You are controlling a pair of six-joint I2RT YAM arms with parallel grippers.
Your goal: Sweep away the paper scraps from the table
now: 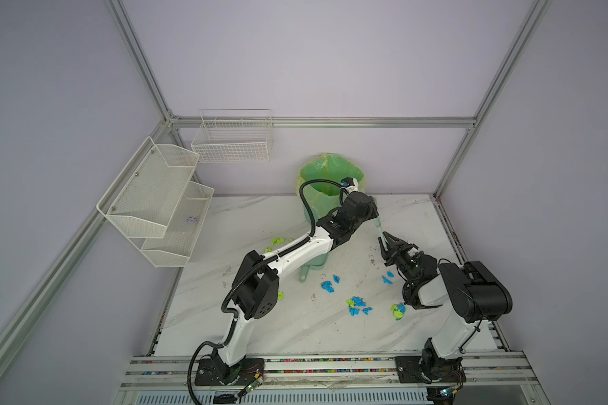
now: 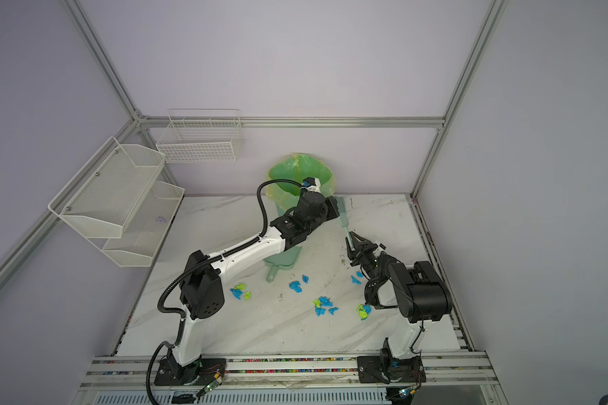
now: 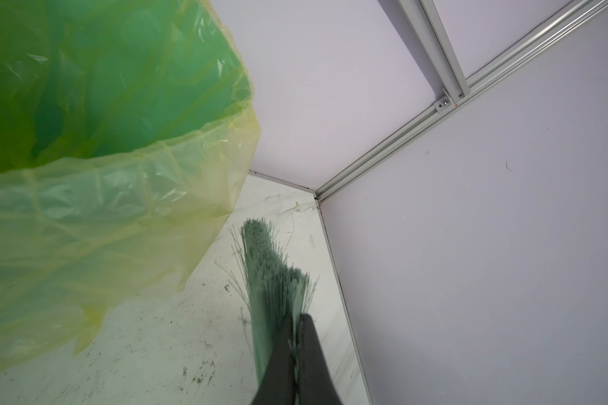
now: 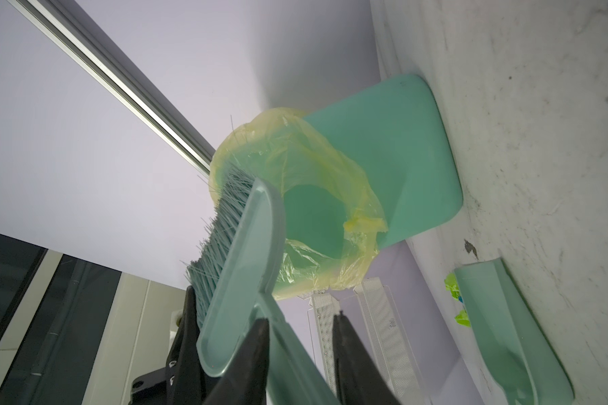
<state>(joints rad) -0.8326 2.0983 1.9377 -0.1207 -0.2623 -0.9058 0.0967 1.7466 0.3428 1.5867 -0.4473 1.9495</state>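
Right gripper [image 4: 299, 317], jaws apart, is straddling the handle [image 4: 292, 368] of the teal plastic brush [image 4: 246, 252]; left gripper [image 3: 297, 319] is pinching its bristles [image 3: 271, 266]. Centre it before clamping. Crumpled blue and yellow-green paper scraps [image 1: 357, 305] are littering the white marbled table [image 1: 278, 326] around five o'clock.

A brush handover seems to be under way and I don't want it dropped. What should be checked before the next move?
1. Left gripper shut on the brush at its head end: ok.
2. Right gripper astride the handle: ok.
3. Right gripper's hold firm enough for a release: cannot tell.
4. Dustpan lying free on the table: ok.
5. Paper scraps cleared: not ok, many lie scattered.
6. Bin upright and open: ok.
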